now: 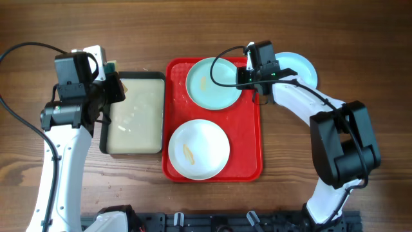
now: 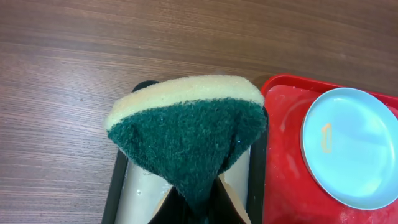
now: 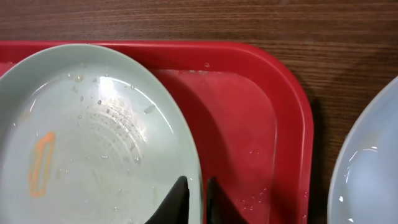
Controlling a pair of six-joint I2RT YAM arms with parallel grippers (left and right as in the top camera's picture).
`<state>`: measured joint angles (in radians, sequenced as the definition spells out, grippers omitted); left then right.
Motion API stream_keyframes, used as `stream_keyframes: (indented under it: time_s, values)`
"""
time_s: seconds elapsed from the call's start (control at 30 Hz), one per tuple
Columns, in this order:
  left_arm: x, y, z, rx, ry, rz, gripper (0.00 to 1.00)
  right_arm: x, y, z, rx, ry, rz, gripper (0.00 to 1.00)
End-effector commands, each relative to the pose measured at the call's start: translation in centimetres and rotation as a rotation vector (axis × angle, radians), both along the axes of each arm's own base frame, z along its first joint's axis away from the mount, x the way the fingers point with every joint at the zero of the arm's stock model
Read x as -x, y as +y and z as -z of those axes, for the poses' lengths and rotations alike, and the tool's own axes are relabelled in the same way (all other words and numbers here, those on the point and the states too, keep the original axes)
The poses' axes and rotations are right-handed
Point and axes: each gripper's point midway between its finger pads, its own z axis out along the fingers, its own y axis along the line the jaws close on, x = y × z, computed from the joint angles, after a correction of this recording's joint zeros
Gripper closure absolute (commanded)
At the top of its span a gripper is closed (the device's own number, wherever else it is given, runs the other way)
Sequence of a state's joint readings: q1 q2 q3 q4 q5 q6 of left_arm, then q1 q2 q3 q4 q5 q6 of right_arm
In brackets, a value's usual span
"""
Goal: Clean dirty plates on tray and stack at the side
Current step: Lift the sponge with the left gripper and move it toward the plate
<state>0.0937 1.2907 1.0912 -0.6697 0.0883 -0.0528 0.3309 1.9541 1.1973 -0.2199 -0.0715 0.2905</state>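
The red tray (image 1: 248,138) holds the pale green plate (image 1: 209,87) at its far end, with a yellowish smear, and the white plate (image 1: 206,138) at its near end, also smeared. The pale blue plate (image 1: 301,66) lies on the table right of the tray. My right gripper (image 1: 245,78) is shut on the green plate's right rim; in the right wrist view its fingers (image 3: 196,193) straddle the wet plate (image 3: 93,137) over the tray (image 3: 249,112). My left gripper (image 1: 114,87) is shut on a green and yellow sponge (image 2: 186,130) above the beige tray.
The black-rimmed beige tray (image 1: 138,122) with soapy water sits left of the red tray. In the left wrist view the green plate (image 2: 348,149) and the red tray's corner (image 2: 280,155) lie to the right. The blue plate's edge (image 3: 367,180) shows in the right wrist view.
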Motion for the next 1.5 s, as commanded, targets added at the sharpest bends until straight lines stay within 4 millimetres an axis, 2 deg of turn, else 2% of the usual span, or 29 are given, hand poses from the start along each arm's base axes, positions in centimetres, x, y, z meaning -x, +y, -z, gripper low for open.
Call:
stream_keyframes:
  time_s: [0.0,0.1,0.27,0.33,0.4,0.6,0.77,0.97,1.27,1.37,1.47]
  values:
    - [-0.3,-0.2,-0.3,-0.002,-0.010,0.023,0.96,0.8,0.1,1.4,0.000,0.041,-0.009,0.84]
    - [-0.3,-0.2,-0.3,-0.002,-0.010,0.023,0.96,1.0,0.1,1.5,0.000,0.051,-0.005,0.77]
    - [-0.2,-0.2,-0.3,-0.002,-0.010,0.023,0.96,1.2,0.0,2.7,0.002,0.078,0.005,0.79]
    - [-0.2,-0.2,-0.3,-0.002,-0.010,0.023,0.96,1.2,0.0,2.6,-0.004,0.077,0.009,0.90]
    - [-0.3,-0.2,-0.3,-0.002,-0.010,0.023,0.96,1.2,0.1,2.5,-0.004,0.076,0.008,0.96]
    - [-0.3,-0.2,-0.3,-0.005,-0.012,0.026,0.96,2.1,1.0,1.4,-0.033,0.130,-0.049,0.96]
    - [-0.5,-0.1,-0.4,-0.007,-0.021,0.026,0.96,2.2,0.9,1.5,-0.027,0.135,-0.056,0.96]
    - [-1.7,1.3,-1.5,-0.074,-0.085,-0.025,0.96,2.8,1.6,1.5,-0.052,0.153,-0.094,0.96]
    - [-3.7,1.2,-4.4,-0.078,-0.207,-0.025,0.96,2.7,1.7,1.4,-0.060,0.150,-0.097,0.94]
    - [-3.9,0.4,-3.9,-0.073,-0.196,-0.003,0.96,2.7,1.7,1.4,-0.060,0.149,-0.097,0.94]
    - [-4.2,-0.5,-1.0,-0.070,-0.108,0.023,0.96,2.7,1.7,1.4,-0.060,0.148,-0.097,0.93]
